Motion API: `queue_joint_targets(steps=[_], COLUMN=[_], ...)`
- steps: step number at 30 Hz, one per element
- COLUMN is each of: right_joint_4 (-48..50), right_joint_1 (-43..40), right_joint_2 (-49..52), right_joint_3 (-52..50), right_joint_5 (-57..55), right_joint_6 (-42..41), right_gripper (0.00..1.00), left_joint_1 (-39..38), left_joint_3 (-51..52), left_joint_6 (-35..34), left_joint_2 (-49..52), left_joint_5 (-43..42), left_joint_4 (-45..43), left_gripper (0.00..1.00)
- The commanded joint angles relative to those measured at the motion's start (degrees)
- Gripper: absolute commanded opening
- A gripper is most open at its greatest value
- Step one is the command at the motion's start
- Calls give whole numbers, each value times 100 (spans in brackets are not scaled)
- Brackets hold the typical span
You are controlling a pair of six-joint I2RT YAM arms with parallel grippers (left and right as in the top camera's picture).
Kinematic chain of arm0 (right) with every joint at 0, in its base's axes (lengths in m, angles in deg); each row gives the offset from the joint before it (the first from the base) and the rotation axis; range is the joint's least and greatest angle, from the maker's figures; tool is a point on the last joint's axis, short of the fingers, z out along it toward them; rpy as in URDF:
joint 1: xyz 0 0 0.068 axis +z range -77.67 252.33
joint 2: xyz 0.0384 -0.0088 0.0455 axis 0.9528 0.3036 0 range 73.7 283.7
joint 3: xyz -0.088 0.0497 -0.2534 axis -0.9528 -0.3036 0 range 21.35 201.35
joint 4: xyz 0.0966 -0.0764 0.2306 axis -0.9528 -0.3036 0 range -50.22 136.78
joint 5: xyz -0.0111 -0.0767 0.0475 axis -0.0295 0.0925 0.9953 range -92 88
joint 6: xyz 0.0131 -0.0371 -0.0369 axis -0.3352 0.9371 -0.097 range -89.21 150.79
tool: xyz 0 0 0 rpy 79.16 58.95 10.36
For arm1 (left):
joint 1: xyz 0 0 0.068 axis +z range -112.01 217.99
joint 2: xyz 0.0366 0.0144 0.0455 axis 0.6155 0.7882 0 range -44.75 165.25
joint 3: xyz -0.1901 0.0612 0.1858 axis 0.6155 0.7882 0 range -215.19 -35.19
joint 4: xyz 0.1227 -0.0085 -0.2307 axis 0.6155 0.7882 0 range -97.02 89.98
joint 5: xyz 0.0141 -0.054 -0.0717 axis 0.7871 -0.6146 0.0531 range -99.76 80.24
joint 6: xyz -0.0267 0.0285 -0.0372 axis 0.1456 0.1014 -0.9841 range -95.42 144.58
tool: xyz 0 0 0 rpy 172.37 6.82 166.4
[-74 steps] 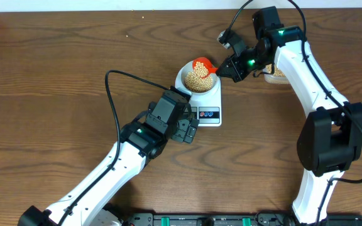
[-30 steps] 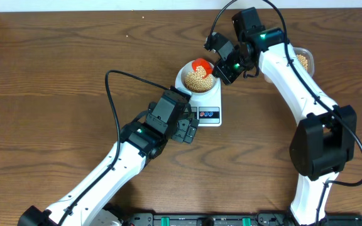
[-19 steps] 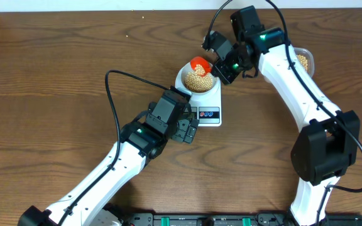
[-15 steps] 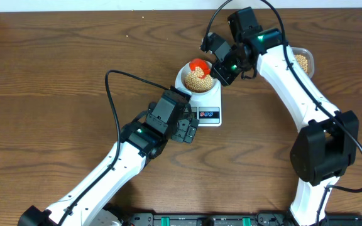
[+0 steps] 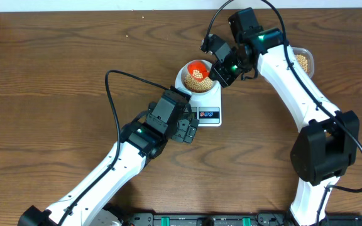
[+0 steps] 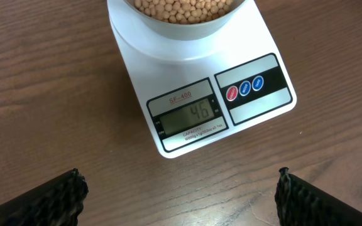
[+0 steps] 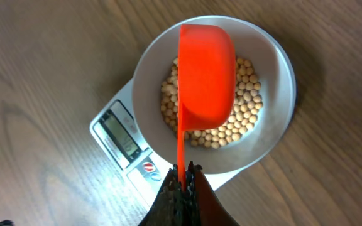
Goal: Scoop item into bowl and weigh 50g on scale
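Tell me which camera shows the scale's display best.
Left wrist: the grey display of the flat white digital scale faces the camera, reading 46. Right wrist shows it small and slanted, unreadable; overhead, too small to read.

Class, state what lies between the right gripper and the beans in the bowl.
In the right wrist view, a red scoop: the right gripper clamps its handle, its cup over the beans.

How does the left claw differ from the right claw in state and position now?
The left claw is open and empty; the right claw is shut on the orange scoop. The left claw hangs off the display edge of the scale; the right claw holds the scoop over the bowl. Both are black.
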Motion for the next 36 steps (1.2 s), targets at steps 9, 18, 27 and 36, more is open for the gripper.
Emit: queue_joint_targets(steps=[9,18,27,36], right_joint_4=[-33,-33,-33,-33], right_joint_1=[-293,-525,-546,-516], right_joint_2=[-177,-177,-177,-177], right_joint_3=[149,149,149,149], right_joint_5=[935,1392,1357,1047], right_joint_6=[-144,-144,-116,-24], right_gripper=[1,1,1,1], left_joint_1=[28,28,28,28], left_joint_3=[59,59,59,59], left_joint_6=[-7,-4,-4,-7], left_joint_2=[17,15,17,15], left_joint_5=[52,52,52,52], left_joint_4=[-2,-2,-2,-2], left_gripper=[98,98,98,98])
